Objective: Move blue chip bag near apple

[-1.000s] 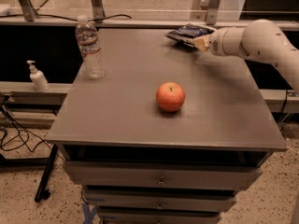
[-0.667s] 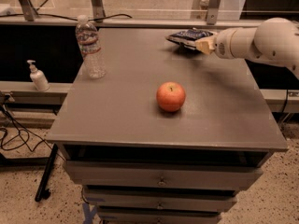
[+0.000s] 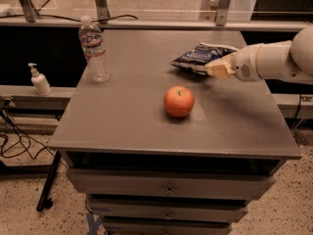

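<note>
1. Nearest me is the front edge of the grey flat-topped metal drawer cabinet (image 3: 122, 126). The round red-orange apple (image 3: 178, 101) sits upright on it, near the middle of the top.
2. Behind the apple and a little to its right, clearly apart from it, is the small dark navy blue chip bag of crinkly foil (image 3: 199, 57). It lies lengthwise left to right with a shadow beneath it, and it looks slightly raised off the top.
3. The cream-tipped two-finger gripper (image 3: 216, 66) reaches in from the right on a white arm. It meets the bag's right end and appears pinched closed on that end, holding nothing else.
4. I judge the bag to be light, soft and slippery, puffed with air around brittle chips. The flat crimped end is the safest place to hold it, with 1 gentle squeeze and not across the belly.
5. Farthest back on the left stands 1 clear plastic water bottle (image 3: 95, 50), well apart from the bag.
</note>
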Available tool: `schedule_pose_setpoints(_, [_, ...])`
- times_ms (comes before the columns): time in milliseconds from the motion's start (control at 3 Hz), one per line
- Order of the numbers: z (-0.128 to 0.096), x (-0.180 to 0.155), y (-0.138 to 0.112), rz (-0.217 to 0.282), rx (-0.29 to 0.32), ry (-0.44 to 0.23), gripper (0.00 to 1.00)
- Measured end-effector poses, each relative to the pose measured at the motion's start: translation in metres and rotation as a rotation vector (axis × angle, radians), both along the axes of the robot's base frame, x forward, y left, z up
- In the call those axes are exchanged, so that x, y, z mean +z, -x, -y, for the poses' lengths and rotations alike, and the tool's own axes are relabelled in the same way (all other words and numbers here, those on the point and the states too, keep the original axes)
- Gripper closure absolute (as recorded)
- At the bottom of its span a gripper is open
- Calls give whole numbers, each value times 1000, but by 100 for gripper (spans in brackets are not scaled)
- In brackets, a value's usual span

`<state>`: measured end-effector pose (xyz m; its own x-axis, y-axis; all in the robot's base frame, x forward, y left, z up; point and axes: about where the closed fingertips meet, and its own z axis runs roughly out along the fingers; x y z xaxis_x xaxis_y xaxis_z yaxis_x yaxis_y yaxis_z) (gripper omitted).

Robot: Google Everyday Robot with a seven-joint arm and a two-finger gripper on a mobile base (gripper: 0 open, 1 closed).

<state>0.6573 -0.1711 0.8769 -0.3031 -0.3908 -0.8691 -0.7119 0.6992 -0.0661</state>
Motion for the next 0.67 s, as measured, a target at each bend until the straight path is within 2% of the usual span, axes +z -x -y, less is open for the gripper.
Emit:
schedule_pose_setpoints(333, [-7,-14,44,-56,50,40,100])
schedule_pose_setpoints(667, [-3,-27,77,-106,77,84,100])
